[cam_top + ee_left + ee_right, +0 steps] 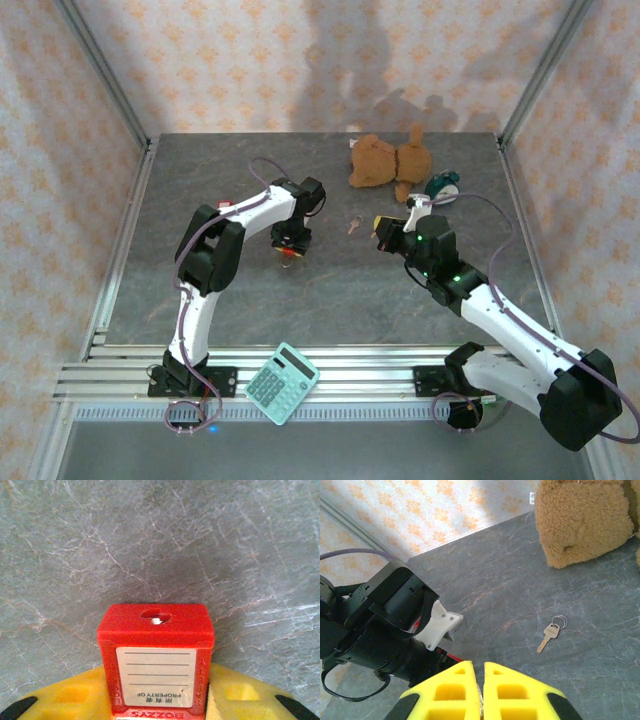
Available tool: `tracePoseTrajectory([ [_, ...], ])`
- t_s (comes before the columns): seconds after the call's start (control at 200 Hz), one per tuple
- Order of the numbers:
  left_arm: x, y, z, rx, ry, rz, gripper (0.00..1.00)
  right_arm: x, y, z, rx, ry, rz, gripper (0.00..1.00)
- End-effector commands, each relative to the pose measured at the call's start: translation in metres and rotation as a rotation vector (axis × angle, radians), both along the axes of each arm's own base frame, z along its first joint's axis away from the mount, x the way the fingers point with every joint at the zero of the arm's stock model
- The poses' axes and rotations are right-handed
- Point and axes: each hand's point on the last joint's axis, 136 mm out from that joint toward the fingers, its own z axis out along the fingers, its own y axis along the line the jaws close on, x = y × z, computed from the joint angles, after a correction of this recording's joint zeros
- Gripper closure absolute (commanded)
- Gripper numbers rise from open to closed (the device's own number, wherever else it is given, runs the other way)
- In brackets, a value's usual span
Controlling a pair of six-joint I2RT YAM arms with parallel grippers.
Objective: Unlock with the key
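My left gripper (157, 680) is part open around a red padlock (156, 655), its yellow pads on both sides of the body. The white label faces the camera and the keyhole (156, 616) end points up. In the top view the left gripper (291, 240) is around the padlock (290, 253) near the table's middle. A small brass key (549, 636) on a ring lies flat on the table, to the left of my right gripper (479, 666), and in the top view the key (354, 226) lies between the two grippers. The right gripper (384, 233) is shut; a thin grey sliver shows between its pads and I cannot tell what it is.
A brown teddy bear (390, 160) lies at the back of the table, and the right wrist view has the bear (585, 520) beyond the key. A teal object (442, 186) sits beside it. A teal calculator (282, 383) rests on the front rail. The left arm's wrist (380, 630) is close on the right gripper's left.
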Motion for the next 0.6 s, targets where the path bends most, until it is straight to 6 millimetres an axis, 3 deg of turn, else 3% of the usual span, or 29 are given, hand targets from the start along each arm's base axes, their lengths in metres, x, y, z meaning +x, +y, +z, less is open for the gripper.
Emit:
tracePoseTrajectory([
  [0.0, 0.011, 0.022, 0.001, 0.097, -0.055, -0.004, 0.61, 0.001, 0.006, 0.015, 0.008, -0.027, 0.024, 0.94],
  [0.27, 0.011, 0.010, 0.043, -0.018, -0.192, -0.018, 0.61, 0.004, 0.011, 0.013, 0.014, -0.013, 0.037, 0.94],
  [0.35, 0.009, -0.001, 0.050, -0.095, -0.236, -0.020, 0.61, 0.005, 0.011, 0.014, 0.014, -0.013, 0.037, 0.94],
  [0.365, 0.010, -0.004, 0.061, -0.123, -0.269, -0.021, 0.61, 0.005, 0.012, 0.014, 0.015, -0.014, 0.038, 0.94],
  [0.596, 0.001, -0.041, 0.098, -0.327, -0.530, -0.113, 0.62, 0.006, 0.019, 0.017, 0.037, -0.002, 0.057, 0.94],
])
